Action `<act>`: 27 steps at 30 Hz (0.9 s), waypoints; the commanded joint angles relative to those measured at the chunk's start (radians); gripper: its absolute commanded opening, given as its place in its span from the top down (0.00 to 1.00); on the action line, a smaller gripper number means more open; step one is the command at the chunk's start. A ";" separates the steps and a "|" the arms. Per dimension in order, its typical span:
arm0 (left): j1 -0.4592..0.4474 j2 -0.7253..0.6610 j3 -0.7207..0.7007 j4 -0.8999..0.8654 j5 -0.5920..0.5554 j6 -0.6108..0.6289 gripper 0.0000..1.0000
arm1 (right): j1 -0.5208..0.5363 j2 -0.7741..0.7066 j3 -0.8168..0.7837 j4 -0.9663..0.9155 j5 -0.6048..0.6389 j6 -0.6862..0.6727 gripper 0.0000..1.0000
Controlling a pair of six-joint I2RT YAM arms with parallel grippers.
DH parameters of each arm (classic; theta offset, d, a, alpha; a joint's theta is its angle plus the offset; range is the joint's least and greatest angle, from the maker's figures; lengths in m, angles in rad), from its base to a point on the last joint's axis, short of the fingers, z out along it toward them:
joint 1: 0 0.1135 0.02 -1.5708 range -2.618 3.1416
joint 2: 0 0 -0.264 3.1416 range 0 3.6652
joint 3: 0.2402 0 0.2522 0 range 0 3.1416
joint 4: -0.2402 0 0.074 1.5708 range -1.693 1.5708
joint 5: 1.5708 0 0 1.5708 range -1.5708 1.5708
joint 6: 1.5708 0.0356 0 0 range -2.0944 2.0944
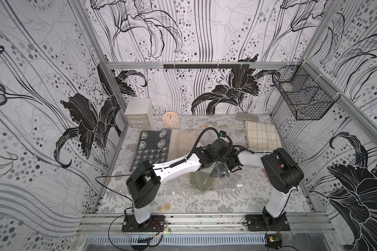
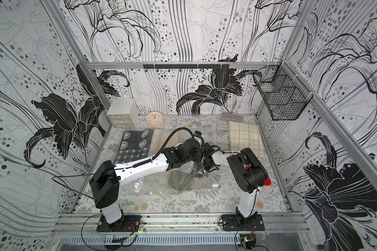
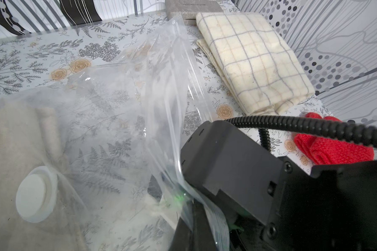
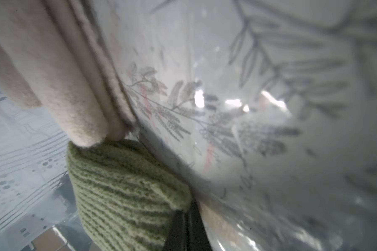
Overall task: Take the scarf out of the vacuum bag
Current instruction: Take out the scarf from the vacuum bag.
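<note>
Left gripper (image 3: pixel 194 228) is pinching the vacuum bag (image 3: pixel 172 87) by its zip edge, jaws pressed together, holding the plastic lifted. Right gripper (image 4: pixel 184 228) is sitting alongside, fingers squeezed together against the green knit scarf (image 4: pixel 122 191) in the bag. I can't tell whether it's actually gripping the knit.

Blurry green knit (image 4: pixel 126 191), partly off-frame

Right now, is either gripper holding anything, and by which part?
Left gripper pinches the vacuum bag at its zip edge; right gripper is shut beside the green scarf, hold unclear.
</note>
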 commanded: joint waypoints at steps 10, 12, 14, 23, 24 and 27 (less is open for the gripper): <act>-0.004 0.029 0.011 0.078 0.018 -0.001 1.00 | -0.049 -0.130 -0.061 0.054 0.092 0.020 1.00; -0.004 0.032 0.005 0.078 0.018 -0.002 1.00 | -0.058 -0.137 -0.077 0.096 0.087 0.045 1.00; -0.002 0.034 -0.001 0.078 0.020 -0.004 1.00 | -0.066 -0.149 -0.090 0.110 0.116 0.060 1.00; 0.003 0.045 -0.026 0.082 0.018 -0.007 1.00 | -0.129 -0.200 -0.103 0.019 0.260 0.005 1.00; 0.003 0.045 -0.028 0.081 0.017 -0.006 1.00 | -0.143 -0.214 -0.110 0.011 0.271 0.000 1.00; 0.005 0.051 -0.032 0.081 0.016 -0.006 1.00 | -0.186 -0.262 -0.122 -0.015 0.305 -0.012 1.00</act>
